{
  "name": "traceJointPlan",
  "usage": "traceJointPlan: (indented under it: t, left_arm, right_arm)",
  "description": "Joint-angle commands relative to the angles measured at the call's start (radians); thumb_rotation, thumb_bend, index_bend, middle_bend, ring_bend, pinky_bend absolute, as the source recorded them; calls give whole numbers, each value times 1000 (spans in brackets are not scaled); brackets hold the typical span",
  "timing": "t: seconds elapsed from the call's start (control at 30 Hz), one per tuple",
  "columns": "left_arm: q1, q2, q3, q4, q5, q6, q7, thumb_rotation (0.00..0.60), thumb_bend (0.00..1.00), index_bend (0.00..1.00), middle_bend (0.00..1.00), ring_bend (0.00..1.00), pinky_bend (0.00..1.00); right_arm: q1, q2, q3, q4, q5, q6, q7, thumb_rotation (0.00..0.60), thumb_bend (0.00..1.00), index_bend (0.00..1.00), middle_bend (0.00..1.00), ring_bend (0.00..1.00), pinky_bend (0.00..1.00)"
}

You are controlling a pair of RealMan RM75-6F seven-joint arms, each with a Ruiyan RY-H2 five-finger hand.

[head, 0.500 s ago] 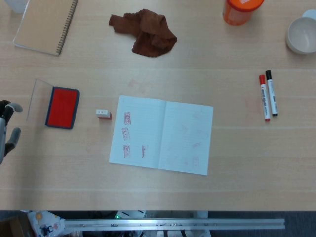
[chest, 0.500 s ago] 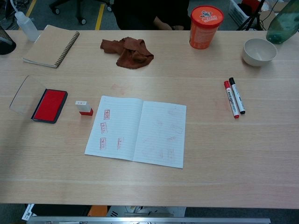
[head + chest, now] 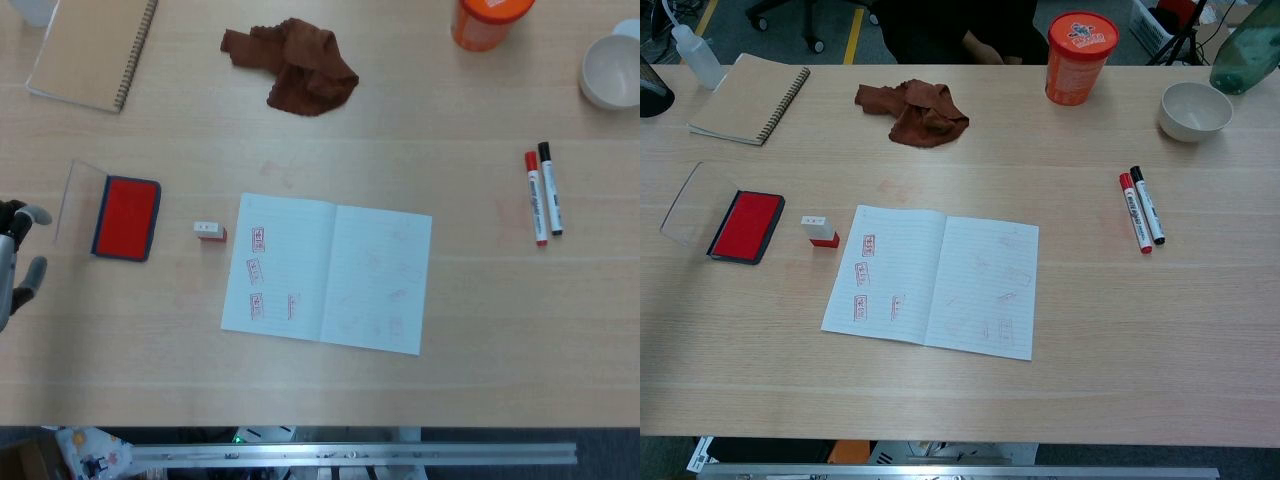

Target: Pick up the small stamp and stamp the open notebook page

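One hand only, the left hand (image 3: 14, 262), is seen at the head view's left edge, fingers apart and nothing held; the right hand is not shown. The small white stamp with a red base (image 3: 820, 231) stands upright between the open red ink pad (image 3: 744, 226) and the open lined notebook (image 3: 935, 279), just beside its left page.

ink pad (image 3: 126, 217) red | cloth (image 3: 295, 64) brown | notebook (image 3: 328, 272) white, red marks

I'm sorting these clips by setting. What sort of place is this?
Probably an office or lab desk: a wooden table with an open notebook, a small stamp beside a red ink pad, and two markers.
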Motion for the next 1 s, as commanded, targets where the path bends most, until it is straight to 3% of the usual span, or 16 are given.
traceJointPlan:
  t: [0.03,0.33,0.47,0.6,0.7,0.8,0.9,1.0]
  left_arm:
    - [-13,2,-2,-4,6,-17,0,600,246,391,409,338,369]
    - [-101,-6,-20,-20,24,-126,15,600,246,348,426,353,373]
    - [-148,-25,-32,-20,27,-179,25,600,246,331,469,401,435]
    - [-193,-49,-43,-11,15,-235,46,600,246,310,582,547,599]
    - [-226,-71,-51,3,7,-275,45,600,246,295,738,726,823]
    - [-258,-92,-53,22,10,-309,43,600,246,296,899,905,969]
    - [-290,-113,-54,39,8,-346,38,600,246,308,989,992,1000]
    - [-318,-128,-53,51,-10,-389,56,600,246,321,1000,1000,1000]
  right_arm:
    - [7,7,6,-10,9,-10,-4,600,362,445,421,269,308]
    - [23,19,21,-37,29,-30,-27,600,361,445,421,269,308]
    - [27,24,24,-41,34,-36,-31,600,361,445,421,269,308]
    - [32,25,25,-41,37,-45,-30,600,362,445,421,269,308]
    - [34,26,24,-39,39,-49,-26,600,362,445,421,269,308]
    - [34,27,23,-35,42,-52,-22,600,362,445,421,269,308]
    - [34,26,22,-31,44,-55,-18,600,362,445,421,269,308]
    - [35,24,20,-25,44,-58,-14,600,361,445,421,278,308]
